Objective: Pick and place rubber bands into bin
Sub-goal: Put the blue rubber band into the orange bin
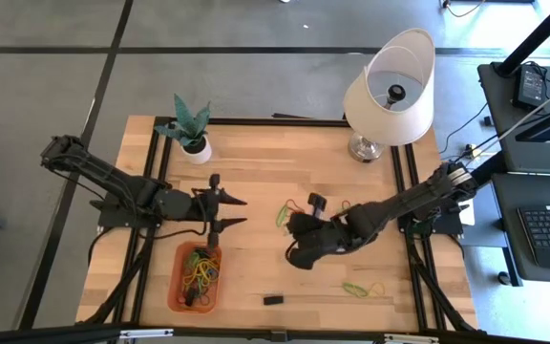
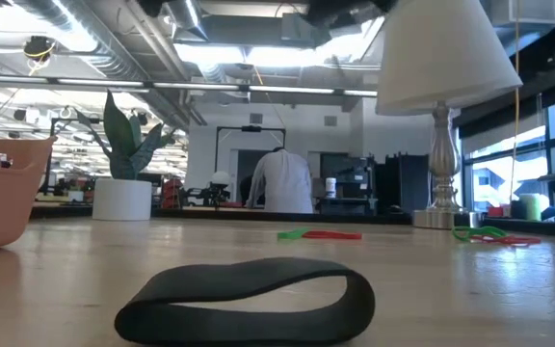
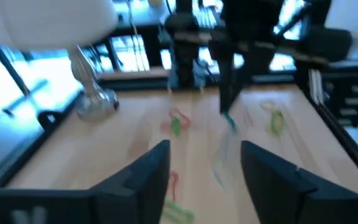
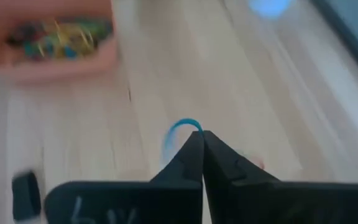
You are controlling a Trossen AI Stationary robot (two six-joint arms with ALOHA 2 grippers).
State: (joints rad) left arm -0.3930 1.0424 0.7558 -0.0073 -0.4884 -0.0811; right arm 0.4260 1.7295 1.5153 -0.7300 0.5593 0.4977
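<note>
High: left gripper [image 1: 229,212] open just above the orange bin [image 1: 178,291], which holds a heap of rubber bands [image 1: 200,272]. Right gripper [image 1: 297,256] mid-table; loose green band [image 1: 285,212] beside it, more [image 1: 363,288] nearer the front edge.
Low: black band [image 2: 249,303] up close, bin wall at left.
Left wrist: fingers [image 3: 143,177] spread, nothing between.
Right wrist: jaws clenched on a blue band [image 4: 180,132].

The room is bright: ceiling lights [image 2: 258,56] glare white in the low view, and window daylight washes the left wrist view's edge. The desk [image 1: 285,172] is evenly lit, with soft shadows. Both wrist views are smeared with blur. The dark band [image 2: 249,301] nearest the low camera is soft.
</note>
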